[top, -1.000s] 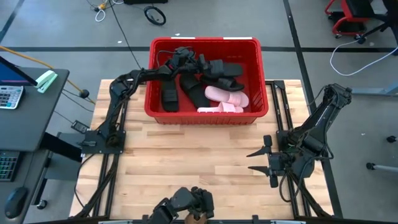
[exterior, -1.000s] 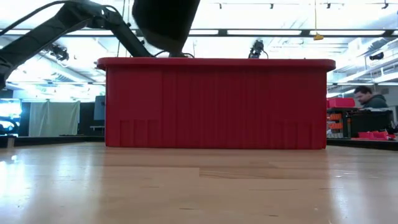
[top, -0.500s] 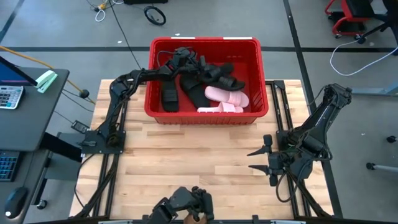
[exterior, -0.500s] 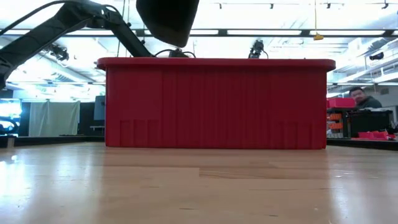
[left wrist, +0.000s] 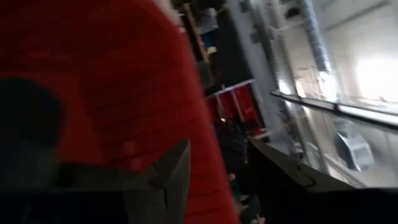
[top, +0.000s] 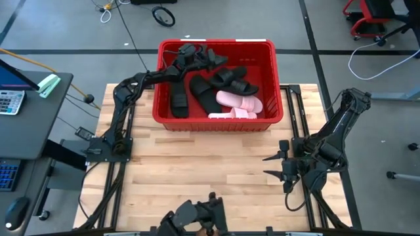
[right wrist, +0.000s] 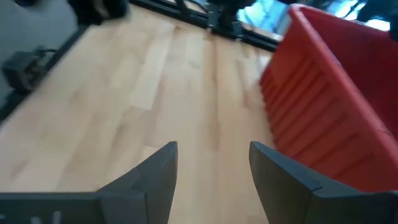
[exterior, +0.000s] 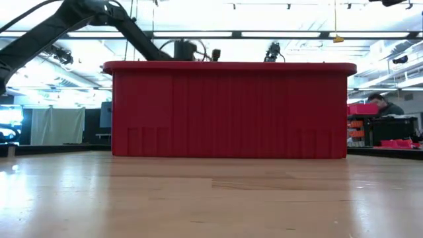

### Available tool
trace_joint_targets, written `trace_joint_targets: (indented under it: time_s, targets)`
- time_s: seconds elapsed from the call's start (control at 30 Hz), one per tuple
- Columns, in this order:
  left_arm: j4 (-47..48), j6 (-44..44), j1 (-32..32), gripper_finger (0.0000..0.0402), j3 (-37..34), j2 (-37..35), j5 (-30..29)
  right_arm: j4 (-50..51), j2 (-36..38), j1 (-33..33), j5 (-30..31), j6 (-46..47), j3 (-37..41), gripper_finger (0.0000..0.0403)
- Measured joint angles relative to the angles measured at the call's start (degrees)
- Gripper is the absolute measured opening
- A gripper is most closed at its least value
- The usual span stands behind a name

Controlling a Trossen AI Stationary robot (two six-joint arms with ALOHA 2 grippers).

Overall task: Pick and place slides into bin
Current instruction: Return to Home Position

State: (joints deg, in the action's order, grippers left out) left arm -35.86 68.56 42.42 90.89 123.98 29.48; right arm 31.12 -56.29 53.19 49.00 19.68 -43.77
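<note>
All the slides we can see lie inside the bin (top: 216, 122), which stands at the middle of the bench's (top: 197, 164) far edge. The black slides (top: 231, 80) are piled on the left and in the middle of the bin. The pink slides (top: 239, 103) lie by its near wall on the right. We see no slide on the bench.

The left gripper (top: 209, 58) hangs over the middle of the bin's far half, just above the rim. We think this is where things could go wrong. If the arm pulls back too low, a finger could knock the rim and push the bin along the bench. It could also hook a strap and drag a black slide up and over the wall. Going up first and then back looks safer to us.

In the left wrist view its jaws stand part open. Only the red wall and the room beyond it show between them, so we think it holds nothing.

The right gripper (right wrist: 213, 155) waits well above the bench near its right edge. Its jaws are part open too, with bare wood between them. It touches nothing.
</note>
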Motion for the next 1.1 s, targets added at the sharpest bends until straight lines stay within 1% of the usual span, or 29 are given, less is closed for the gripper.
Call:
trace_joint_targets:
  time_s: [0.07,0.13,0.2,0.27,0.33,0.47,0.6,0.67,0.8,0.87,0.93,1.0,1.1]
  targets:
    - [-0.07,-0.51,-1.07,0.0158,2.68,-0.23,0.31,1.18,0.02,0.0,2.41,0.25,0.0,0.0206]
    - [-0.52,-0.8,-2.05,0.0152,6.69,-0.21,2.49,2.53,0.43,0.04,4.69,0.96,0.0,0.0206]
    - [-0.97,-4.7,-3.23,0.0146,11.27,-0.28,6.5,4.43,1.84,0.51,5.54,3.43,-0.03,0.0206]
    - [-1.02,-10.06,-4.37,0.0138,16.0,-0.34,12.14,8.78,3.61,1.94,5.03,6.92,-0.9,0.0206]
    - [-0.77,-12.36,-5.42,0.013,21.13,-0.32,17.43,12.31,5.87,3.83,4.97,9.03,-1.84,0.0206]
    - [-0.85,-15.43,-8.62,0.0114,30.05,-0.35,20.51,15.14,10.82,6.56,6.11,6.44,-3.13,0.0206]
    - [2.49,-18.87,-11.64,0.0098,37.65,-0.39,23.78,15.21,16.31,7.46,6.8,2.02,-3.94,0.0206]
    - [6.66,-19.97,-13.2,0.009,40.72,-0.36,25.51,15.15,19.28,7.51,5.58,2.01,-3.97,0.0206]
    - [18.96,-27.38,-17.02,0.007,44.16,-0.36,27.25,12.29,24.68,7.5,-2.01,-0.47,-1.23,0.0206]
    - [24.2,-31.58,-19.11,0.006,43.53,-0.63,28.02,7.39,26.9,7.5,-4.66,-3.46,1.74,0.0206]
    - [31.19,-36.69,-21.17,0.0052,42.9,-0.73,29.22,1.64,29.4,7.5,-6.98,-6.47,5.46,0.0206]
    - [39.72,-43.31,-23.15,0.0044,42.8,-0.76,29.36,-2.99,32.07,7.5,-10.59,-8.46,9.12,0.0206]
    - [50.05,-50.66,-25.58,0.0036,42.77,-0.84,28.43,-6.0,36.43,7.5,-13.75,-8.55,13.94,0.0206]
